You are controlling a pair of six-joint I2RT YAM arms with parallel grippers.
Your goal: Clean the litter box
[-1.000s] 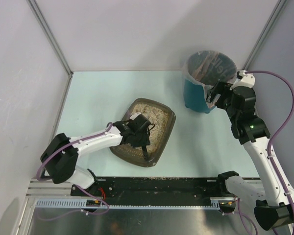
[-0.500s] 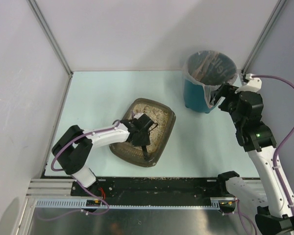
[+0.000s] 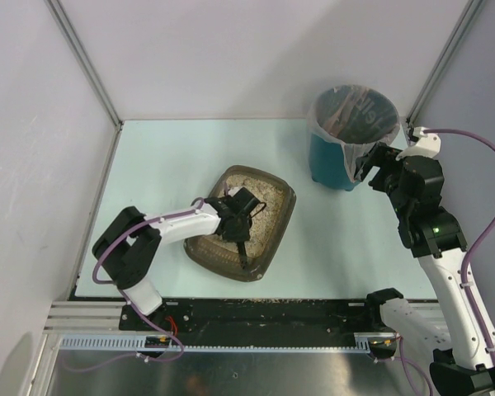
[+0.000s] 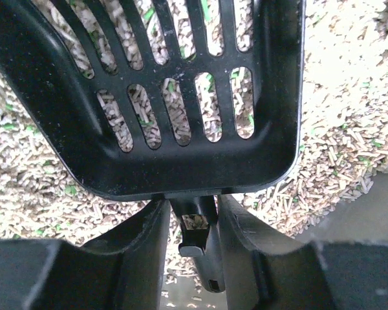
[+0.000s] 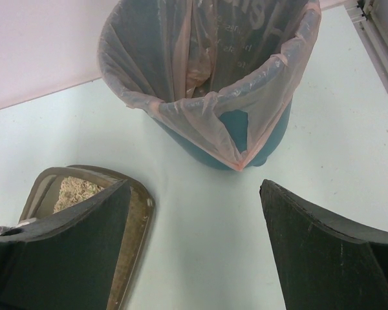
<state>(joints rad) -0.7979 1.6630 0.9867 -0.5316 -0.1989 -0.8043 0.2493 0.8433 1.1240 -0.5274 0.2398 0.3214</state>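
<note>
The litter box [image 3: 282,196] is a dark brown tray of beige grainy litter in the middle of the table. Its rim also shows in the right wrist view [image 5: 141,213]. My left gripper [image 3: 236,213] is over the litter, shut on the handle of a black slotted scoop [image 3: 242,252]. In the left wrist view the left gripper [image 4: 191,210] pinches the handle just behind the scoop head [image 4: 64,110], which lies low over the litter [image 4: 349,129]. My right gripper [image 3: 371,162] is open and empty beside the teal bin [image 3: 332,163]; its jaws [image 5: 194,187] stand wide apart above the table.
The teal round bin [image 5: 275,139] with a clear bag liner [image 5: 200,110] stands at the back right. White walls close the left and back sides. A black rail [image 3: 272,312] with scattered litter grains runs along the near edge.
My left arm has swung its elbow to the right and the gripper has come down slightly at the scoop in the litter. My right gripper has drawn a little to the right of the bin.
</note>
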